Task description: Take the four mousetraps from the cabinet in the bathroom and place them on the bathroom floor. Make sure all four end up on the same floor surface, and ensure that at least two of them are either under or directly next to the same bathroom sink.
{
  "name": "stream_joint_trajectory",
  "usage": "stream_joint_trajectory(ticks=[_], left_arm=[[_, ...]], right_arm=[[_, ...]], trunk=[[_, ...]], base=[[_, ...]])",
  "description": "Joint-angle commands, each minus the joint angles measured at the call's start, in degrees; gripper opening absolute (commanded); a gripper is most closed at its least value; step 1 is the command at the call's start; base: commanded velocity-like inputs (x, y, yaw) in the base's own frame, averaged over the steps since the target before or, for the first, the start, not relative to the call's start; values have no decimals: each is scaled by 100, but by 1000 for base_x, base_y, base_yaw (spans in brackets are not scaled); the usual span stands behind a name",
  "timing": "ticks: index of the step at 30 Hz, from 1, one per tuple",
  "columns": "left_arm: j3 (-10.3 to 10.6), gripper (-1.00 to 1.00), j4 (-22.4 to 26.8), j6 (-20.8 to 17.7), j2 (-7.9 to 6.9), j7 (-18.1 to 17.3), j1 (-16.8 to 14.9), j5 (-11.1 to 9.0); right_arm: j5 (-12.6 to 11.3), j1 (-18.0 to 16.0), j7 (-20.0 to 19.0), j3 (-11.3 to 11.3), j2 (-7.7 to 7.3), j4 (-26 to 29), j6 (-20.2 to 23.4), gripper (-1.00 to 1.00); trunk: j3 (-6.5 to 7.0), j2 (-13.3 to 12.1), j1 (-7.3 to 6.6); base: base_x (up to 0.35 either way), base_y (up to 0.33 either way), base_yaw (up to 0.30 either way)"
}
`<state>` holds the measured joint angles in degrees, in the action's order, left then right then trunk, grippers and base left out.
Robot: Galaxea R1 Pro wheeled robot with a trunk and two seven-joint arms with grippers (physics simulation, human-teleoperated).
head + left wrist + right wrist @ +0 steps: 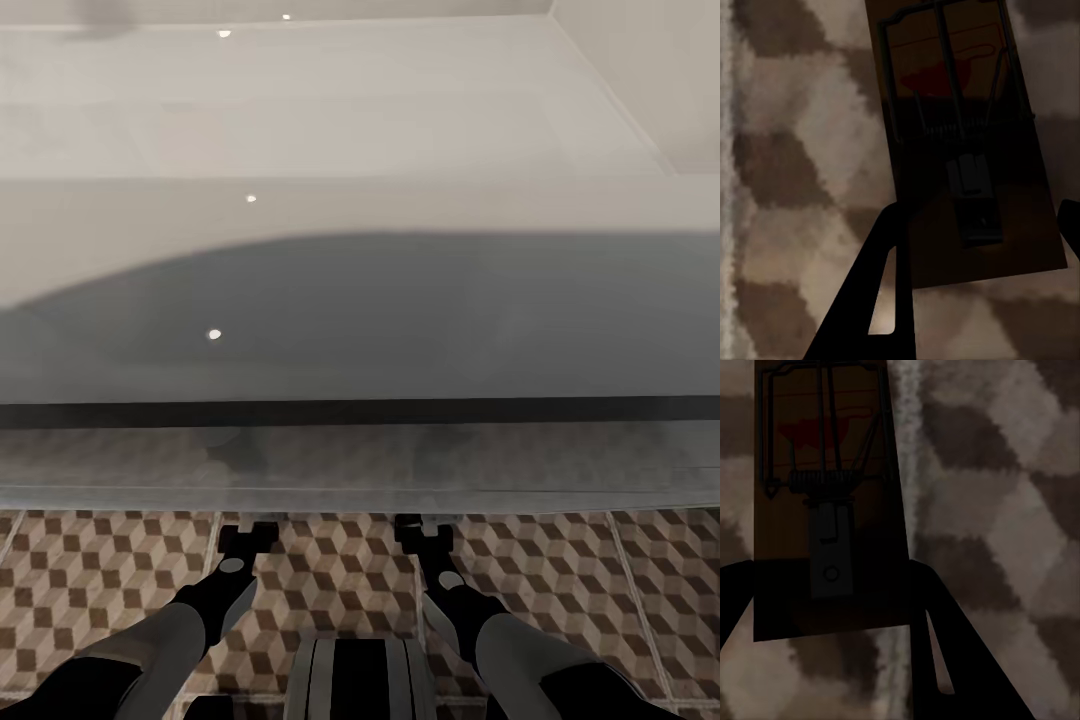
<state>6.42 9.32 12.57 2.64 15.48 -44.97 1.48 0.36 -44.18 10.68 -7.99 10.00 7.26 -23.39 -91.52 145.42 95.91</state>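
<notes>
Two mousetraps, L (967, 150) & R (829, 502), each betw gripper fingers; grasp unclear; cube-tile floor (340, 570) under sink (360, 320).

Left arm (190, 620) and right arm (480, 620) reaching forward side by side, wrists low, jaws spread wide.

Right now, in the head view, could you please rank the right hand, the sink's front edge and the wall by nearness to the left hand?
1. Sink's front edge, directly over the left hand.
2. Right hand, alongside to its right.
3. Wall, far beyond the sink.
</notes>
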Motion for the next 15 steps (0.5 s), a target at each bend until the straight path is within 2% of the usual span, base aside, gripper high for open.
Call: stream_joint_trajectory(ticks=[1, 15], left_arm=[[46, -100, -7, 12, -2, 49, -3, 17], [43, -100, -16, 42, -9, 52, -3, 19]], right_arm=[[-9, -3, 74, -53, 0, -6, -8, -100], [-10, -3, 74, -53, 0, 30, -14, -100]], trunk=[[-3, 1, -1], [-3, 1, -1]], base=[[0, 0, 0], [0, 0, 0]])
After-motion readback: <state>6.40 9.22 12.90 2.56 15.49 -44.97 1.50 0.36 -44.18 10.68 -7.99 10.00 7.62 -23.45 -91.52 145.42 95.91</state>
